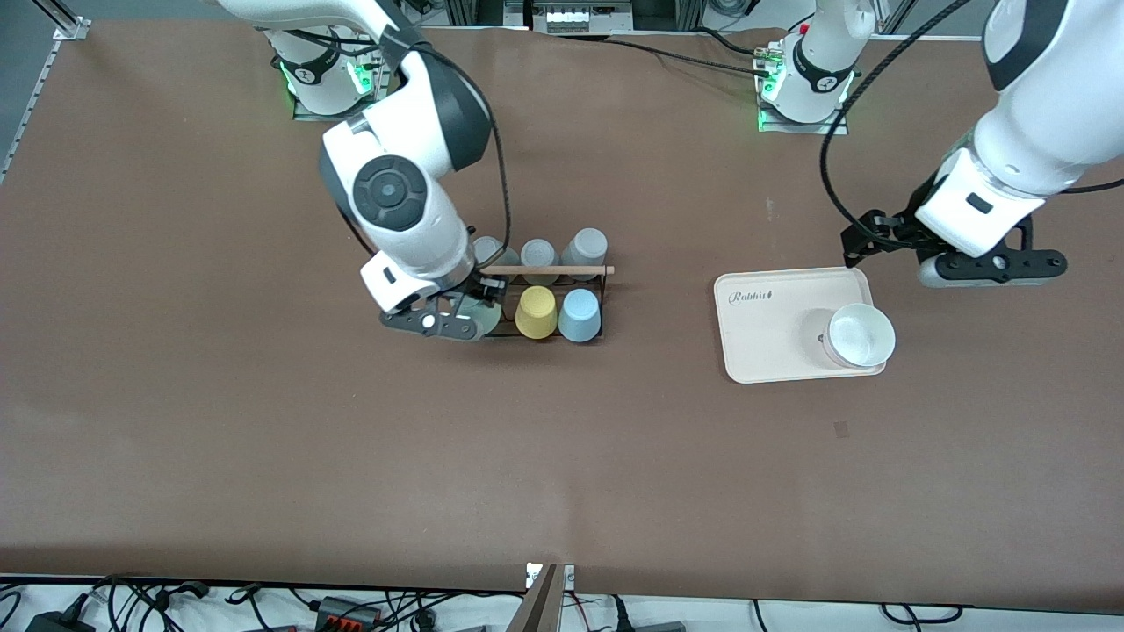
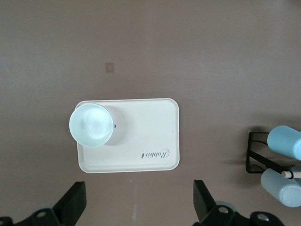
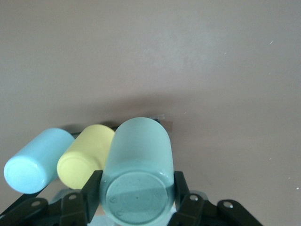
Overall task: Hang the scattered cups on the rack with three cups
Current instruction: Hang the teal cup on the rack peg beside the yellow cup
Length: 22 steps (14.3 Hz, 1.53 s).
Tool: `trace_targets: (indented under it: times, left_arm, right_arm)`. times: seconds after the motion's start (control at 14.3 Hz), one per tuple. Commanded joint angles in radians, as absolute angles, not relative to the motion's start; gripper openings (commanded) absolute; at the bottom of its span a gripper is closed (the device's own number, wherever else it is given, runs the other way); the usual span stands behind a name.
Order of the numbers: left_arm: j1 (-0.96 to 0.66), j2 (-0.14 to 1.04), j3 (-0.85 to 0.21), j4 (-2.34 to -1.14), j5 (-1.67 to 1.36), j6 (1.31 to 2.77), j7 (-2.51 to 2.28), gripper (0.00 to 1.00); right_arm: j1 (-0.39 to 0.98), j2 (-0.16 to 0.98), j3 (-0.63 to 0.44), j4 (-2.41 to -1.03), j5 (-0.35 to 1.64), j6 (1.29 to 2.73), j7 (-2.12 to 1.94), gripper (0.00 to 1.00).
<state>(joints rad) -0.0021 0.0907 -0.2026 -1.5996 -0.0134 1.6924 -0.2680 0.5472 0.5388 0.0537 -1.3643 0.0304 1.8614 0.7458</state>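
My right gripper (image 1: 455, 319) is shut on the pale mint-green cup (image 1: 483, 309), holding it on its side at the black wire rack (image 1: 606, 290), at the end toward the right arm. In the right wrist view the cup (image 3: 137, 160) sits base-first between my fingers (image 3: 92, 192), beside the yellow cup (image 3: 87, 157) and the light blue cup (image 3: 35, 161). Whether it sits on a peg is hidden. The yellow cup (image 1: 536, 312) and light blue cup (image 1: 580, 314) hang under the wooden rod (image 1: 549, 269). My left gripper (image 1: 992, 263) is open and empty beside the cream tray, and its wrist view (image 2: 136, 212) shows bare table between the fingers.
Three grey cups (image 1: 537, 253) hang on the rack's side farther from the front camera. A cream tray (image 1: 773, 351) toward the left arm's end holds an upright whitish bowl-like cup (image 1: 862, 335), also in the left wrist view (image 2: 91, 125).
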Motion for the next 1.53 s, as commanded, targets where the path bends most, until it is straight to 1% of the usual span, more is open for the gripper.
trace_targets:
  times: [0.0, 0.21, 0.35, 0.56, 0.7, 0.84, 0.98, 1.05, 1.12, 1.19, 1.26, 1.47]
  left_arm:
    - [0.008, 0.075, -0.210, -1.614, -0.014, 1.649, -0.253, 1.00]
    - [0.003, 0.063, -0.245, -1.615, -0.017, 1.640, -0.259, 1.00]
    - [0.006, 0.052, -0.302, -1.627, -0.017, 1.629, -0.264, 1.00]
    - [-0.001, 0.037, -0.331, -1.656, -0.015, 1.620, -0.262, 1.00]
    - [0.008, 0.005, -0.402, -1.680, -0.006, 1.579, -0.262, 1.00]
    - [0.029, -0.006, -0.396, -1.689, -0.014, 1.572, -0.261, 1.00]
    - [0.116, 0.001, -0.397, -1.671, -0.038, 1.613, -0.247, 1.00]
    - [0.158, 0.006, -0.397, -1.655, -0.082, 1.620, -0.241, 1.00]
    - [0.172, 0.005, -0.394, -1.657, -0.084, 1.629, -0.236, 1.00]
    - [0.198, 0.006, -0.388, -1.657, -0.084, 1.662, -0.239, 1.00]
    - [0.227, 0.005, -0.393, -1.655, -0.074, 1.710, -0.239, 1.00]
    - [0.235, 0.002, -0.394, -1.657, -0.012, 1.698, -0.239, 1.00]
  right_arm:
    - [0.566, 0.575, 0.044, -1.331, 0.032, 1.847, 0.770, 0.36]
    - [0.580, 0.607, 0.044, -1.335, 0.003, 1.850, 0.769, 0.36]
    - [0.587, 0.635, 0.044, -1.335, -0.021, 1.862, 0.773, 0.36]
    - [0.592, 0.655, 0.044, -1.341, -0.020, 1.902, 0.773, 0.37]
    - [0.592, 0.667, 0.044, -1.344, -0.026, 1.905, 0.770, 0.37]
    - [0.597, 0.675, 0.044, -1.345, -0.026, 1.907, 0.770, 0.38]
    - [0.601, 0.683, 0.044, -1.356, -0.026, 1.925, 0.772, 0.40]
    - [0.601, 0.683, 0.044, -1.362, -0.026, 1.933, 0.772, 0.44]
    - [0.600, 0.683, 0.044, -1.365, -0.026, 1.934, 0.770, 0.54]
    - [0.597, 0.681, 0.044, -1.365, -0.026, 1.931, 0.770, 0.83]
    - [0.591, 0.678, 0.044, -1.365, -0.026, 1.927, 0.759, 0.99]
    - [0.560, 0.629, 0.037, -1.355, -0.025, 1.918, 0.735, 1.00]
